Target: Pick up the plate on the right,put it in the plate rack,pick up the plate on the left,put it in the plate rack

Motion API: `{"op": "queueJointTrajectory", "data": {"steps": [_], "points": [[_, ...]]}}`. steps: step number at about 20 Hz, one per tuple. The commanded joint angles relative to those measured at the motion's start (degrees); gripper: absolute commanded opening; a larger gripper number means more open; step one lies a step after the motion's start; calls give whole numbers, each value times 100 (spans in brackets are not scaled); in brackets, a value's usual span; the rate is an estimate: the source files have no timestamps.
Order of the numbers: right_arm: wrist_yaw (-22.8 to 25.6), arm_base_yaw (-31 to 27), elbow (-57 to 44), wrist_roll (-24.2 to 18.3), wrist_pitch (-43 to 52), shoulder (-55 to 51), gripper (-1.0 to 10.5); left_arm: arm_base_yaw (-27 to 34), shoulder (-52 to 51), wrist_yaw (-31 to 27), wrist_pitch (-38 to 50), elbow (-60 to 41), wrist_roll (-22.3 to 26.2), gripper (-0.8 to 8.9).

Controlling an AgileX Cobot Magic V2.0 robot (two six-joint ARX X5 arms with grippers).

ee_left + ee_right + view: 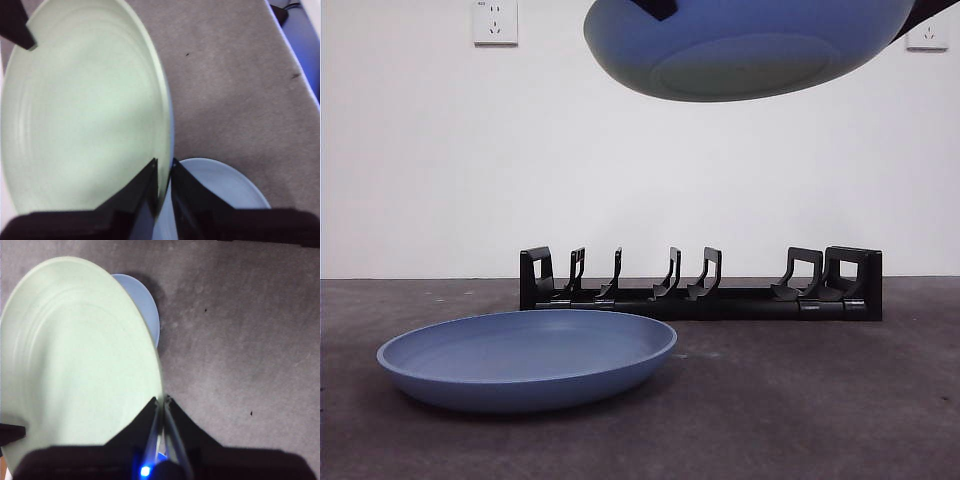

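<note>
**Raised plate gripped at opposite rims above the table**

Nearest the front camera, the blue plate (527,358) was seen lying flat on the grey table (800,400), towards the left, untouched; it was judged to be the second plate of the task, left for later. In both wrist views a pale slice of it showed beneath the raised plate.

Above it, the lifted plate (750,45) was held high at the top of the front view, underside outward and tilted, well clear of everything below. The left gripper (164,167) was closed narrowly on its rim, one jaw on each face, and the right gripper (162,402) was likewise pinched onto the rim at another spot. In each wrist view the other arm's black tip was seen at the far rim, so the plate was evidently held by both at once. This was read as a handover or a re-gripping, so that the plate could be turned on edge for a slot.

Farther back, the plate rack (700,290) stood across the table near the white wall (420,150), its prong pairs all without plates. No obstacle was seen between plate and rack; the height and tilt still to be corrected were judged the main difficulty, together with a slip from thin rim grips. Two wall sockets (495,22) were mounted high behind.
</note>
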Motion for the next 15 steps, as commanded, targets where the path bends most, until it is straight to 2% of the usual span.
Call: {"op": "queueJointTrajectory", "data": {"steps": [1, 9, 13, 15], "points": [[-15, 4, 2, -52, -83, 22, -11, 48, -2, 24, 33, -11, -219, -8], [-20, 4, 7, -52, 103, 22, 26, 48, -2, 24, -72, -11, -378, -8], [-85, 4, 37, -28, 289, 20, 295, 50, -2, 103, -175, -11, -503, -8], [-162, 4, 94, -28, 354, 20, 356, 50, -2, 240, -186, -11, -564, -8]]}}
